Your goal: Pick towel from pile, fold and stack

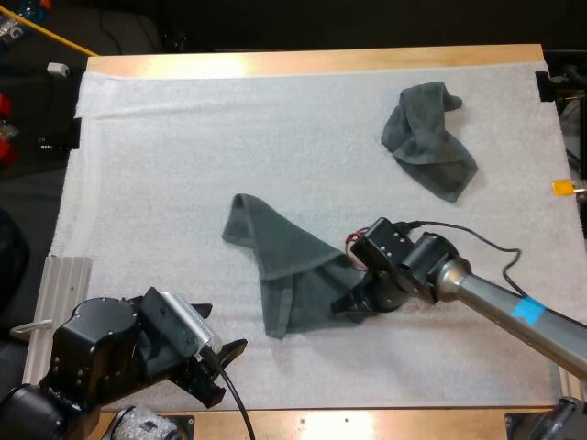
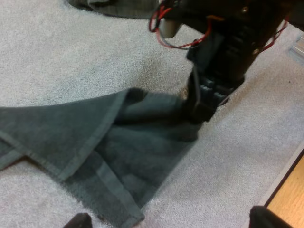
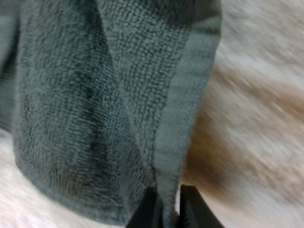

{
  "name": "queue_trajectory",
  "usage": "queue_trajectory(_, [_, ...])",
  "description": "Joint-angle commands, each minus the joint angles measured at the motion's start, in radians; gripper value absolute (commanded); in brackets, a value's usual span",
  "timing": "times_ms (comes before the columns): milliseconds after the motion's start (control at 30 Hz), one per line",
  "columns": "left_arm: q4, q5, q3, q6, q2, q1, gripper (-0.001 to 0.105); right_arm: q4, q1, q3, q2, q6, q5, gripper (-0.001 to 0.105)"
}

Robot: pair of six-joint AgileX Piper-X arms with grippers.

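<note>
A dark grey-green towel [image 1: 275, 266] lies half spread in the middle of the white mat, with one corner pointing to the far left. My right gripper [image 1: 347, 305] is low at its right edge, shut on the towel's hem [image 3: 185, 118], which runs up from between the fingers [image 3: 142, 211]. The left wrist view has that gripper [image 2: 202, 107] pinching the towel [image 2: 95, 142] where its folds bunch. My left gripper [image 1: 225, 371] hovers near the front edge, left of the towel, open with nothing in it. A second towel [image 1: 426, 137] sits crumpled at the far right.
The white mat [image 1: 183, 156] covers most of the wooden table [image 1: 321, 62]. A ribbed metal rail [image 1: 64, 284] lies along the mat's left side. The table's front edge [image 1: 367, 422] runs near my left gripper.
</note>
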Motion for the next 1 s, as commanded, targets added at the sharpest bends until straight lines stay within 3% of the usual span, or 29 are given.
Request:
queue_trajectory(0, [0.002, 0.005, -0.006, -0.009, 0.001, -0.003, 0.063, 0.071, -0.001, 0.001, -0.027, -0.013, 0.044, 0.000])
queue_trajectory(233, [-0.005, 0.005, -0.002, -0.009, 0.001, -0.003, 0.063, 0.224, -0.001, 0.001, -0.076, -0.013, 0.171, 0.000])
queue_trajectory(433, [-0.010, 0.029, 0.048, -0.009, 0.003, -0.003, 0.063, 0.232, -0.001, 0.005, -0.076, 0.006, 0.201, 0.000])
queue_trajectory(533, [-0.019, 0.064, 0.057, -0.009, 0.003, -0.003, 0.063, 0.231, -0.001, 0.009, -0.076, 0.006, 0.224, 0.000])
queue_trajectory(833, [-0.079, 0.065, 0.059, 0.045, 0.072, -0.031, 0.063, 0.224, -0.001, 0.013, -0.076, 0.006, 0.224, 0.000])
queue_trajectory(967, [-0.079, -0.004, 0.059, 0.044, 0.151, -0.107, 0.063, 0.224, -0.001, 0.013, -0.076, 0.006, 0.224, 0.000])
